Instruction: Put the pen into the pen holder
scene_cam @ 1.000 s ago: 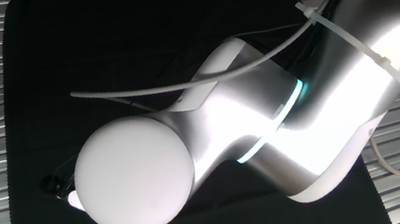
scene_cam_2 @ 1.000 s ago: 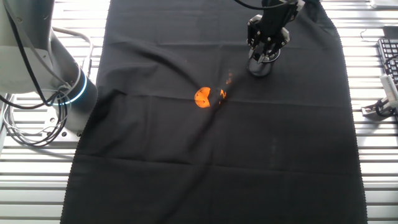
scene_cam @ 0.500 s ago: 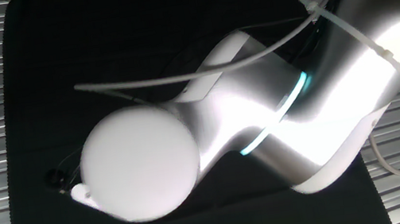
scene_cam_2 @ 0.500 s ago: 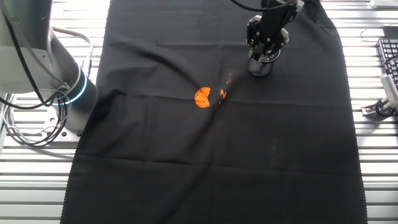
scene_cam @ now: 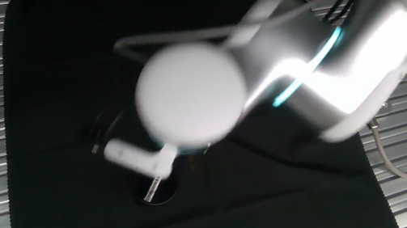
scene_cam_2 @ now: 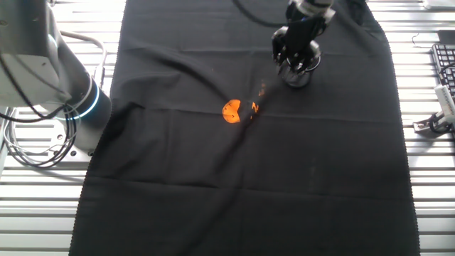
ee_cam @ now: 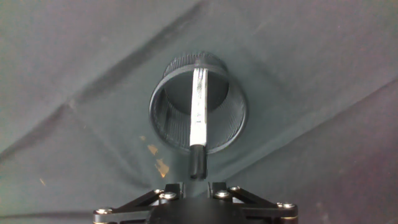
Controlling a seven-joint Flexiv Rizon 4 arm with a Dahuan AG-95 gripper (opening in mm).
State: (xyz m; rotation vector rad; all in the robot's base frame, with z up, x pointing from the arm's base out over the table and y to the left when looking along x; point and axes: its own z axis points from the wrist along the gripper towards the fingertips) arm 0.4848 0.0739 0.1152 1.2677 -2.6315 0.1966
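Note:
The pen holder [ee_cam: 198, 102] is a black round cup on the black cloth, seen from above in the hand view. The pen [ee_cam: 198, 106] leans inside it, silvery shaft down in the cup, dark end sticking out over the near rim. My gripper [ee_cam: 194, 185] is above and just back from the cup, its jaws apart and holding nothing, clear of the pen's dark end. In one fixed view the cup [scene_cam: 163, 192] with the pen [scene_cam: 153, 191] shows below the blurred arm. In the other fixed view the gripper [scene_cam_2: 294, 60] hangs over the cup [scene_cam_2: 297, 77].
A small orange object [scene_cam_2: 232, 111] lies on the black cloth [scene_cam_2: 249, 178] left of the cup, with small orange flecks beside it. The cloth has diagonal folds. Ribbed metal table [scene_cam_2: 426, 178] surrounds it; a keyboard edge [scene_cam_2: 444, 67] is at the right.
The arm has swung away, uncovering the cup in one fixed view. The gripper has shifted a little, still above the cup; the pen stays in the cup.

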